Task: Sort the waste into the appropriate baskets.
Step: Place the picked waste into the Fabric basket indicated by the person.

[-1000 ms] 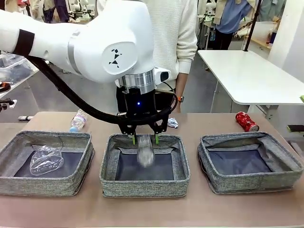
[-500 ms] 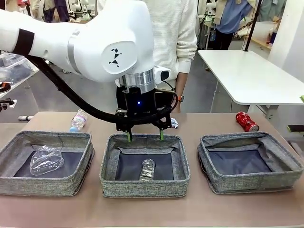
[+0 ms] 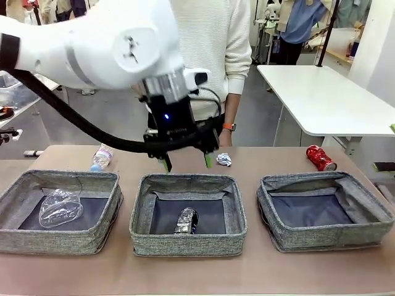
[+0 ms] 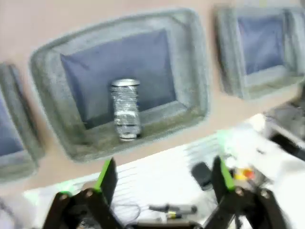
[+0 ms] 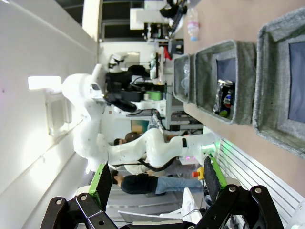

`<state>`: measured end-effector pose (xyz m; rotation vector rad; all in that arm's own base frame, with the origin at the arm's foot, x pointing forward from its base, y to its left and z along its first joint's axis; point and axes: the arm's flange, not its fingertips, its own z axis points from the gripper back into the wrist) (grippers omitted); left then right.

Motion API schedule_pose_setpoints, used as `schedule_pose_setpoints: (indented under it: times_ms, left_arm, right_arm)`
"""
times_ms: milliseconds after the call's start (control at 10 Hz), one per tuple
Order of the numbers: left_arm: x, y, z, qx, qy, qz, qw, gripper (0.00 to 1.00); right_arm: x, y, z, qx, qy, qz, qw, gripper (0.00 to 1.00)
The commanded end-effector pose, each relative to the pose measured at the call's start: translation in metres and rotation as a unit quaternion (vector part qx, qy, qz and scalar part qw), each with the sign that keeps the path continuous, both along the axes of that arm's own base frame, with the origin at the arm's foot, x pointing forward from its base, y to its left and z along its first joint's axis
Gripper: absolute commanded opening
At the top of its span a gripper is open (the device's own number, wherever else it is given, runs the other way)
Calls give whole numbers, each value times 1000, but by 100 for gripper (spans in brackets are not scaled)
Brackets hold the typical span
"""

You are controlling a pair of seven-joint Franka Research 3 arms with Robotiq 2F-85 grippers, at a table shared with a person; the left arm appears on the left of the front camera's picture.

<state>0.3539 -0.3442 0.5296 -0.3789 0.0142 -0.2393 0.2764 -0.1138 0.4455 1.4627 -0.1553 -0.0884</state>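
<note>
Landmark: middle basket (image 3: 185, 243), the centre one of three grey bins in a row on the worktop (image 3: 278, 271).
Dark drink can (image 3: 186, 220): lying on its side on the floor of the middle basket, long axis running front to back; the left wrist view shows it (image 4: 125, 109) well below the fingers.
Left pincer (image 3: 188, 164): high above the near part of the middle basket, jaws spread wide, nothing between them; the wrist camera shows the same empty gap (image 4: 164, 174).
Right pincer (image 5: 157, 177): jaws wide and empty, off to the robot's right, well apart from the middle basket.
Left basket (image 3: 55, 240): just beside the middle basket, holding a crushed clear bottle (image 3: 60, 208).
Right basket (image 3: 327, 237): just beside the middle basket on the other side, nothing in it.
Paper ball (image 3: 224, 160): on the worktop just behind the middle basket's far right corner.
Clear bottle (image 3: 102, 156): behind and to the left of the middle basket, long axis roughly front to back.
Red can (image 3: 320, 158): behind and well to the right of the middle basket, lying aslant.
Person (image 3: 210, 49): standing at the far side, behind the middle basket.
Key relation: the paper ball lies just to the right of the left pincer and well beyond it, so that arm looks nearer; being round, it needs no wrist turn.
Red can, judged: the right arm's side.
</note>
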Motion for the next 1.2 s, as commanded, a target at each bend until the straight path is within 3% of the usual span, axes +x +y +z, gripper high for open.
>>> schedule_pose_setpoints:
  times_ms: [0,300,500,700,900,1000,1100]
  left_arm:
    - [15,99,-7,-166,77,-117,976,100]
    - [13,240,-17,-350,45,-76,932,100]
    - [-5,326,-43,-419,51,-17,906,100]
    - [-36,408,-78,-501,37,69,862,100]
    - [-70,446,-104,-569,-12,113,815,100]
    - [-76,451,-111,-596,0,116,795,100]
    - [-64,447,-99,-531,27,110,840,100]
  right_arm:
    - [1,1,6,12,6,-4,1000,100]
    - [1,1,6,12,6,-4,1000,100]
    - [1,1,6,12,6,-4,1000,100]
    - [1,1,6,12,6,-4,1000,100]
    - [1,1,6,12,6,-4,1000,100]
    - [1,1,6,12,6,-4,1000,100]
    - [1,1,6,12,6,-4,1000,100]
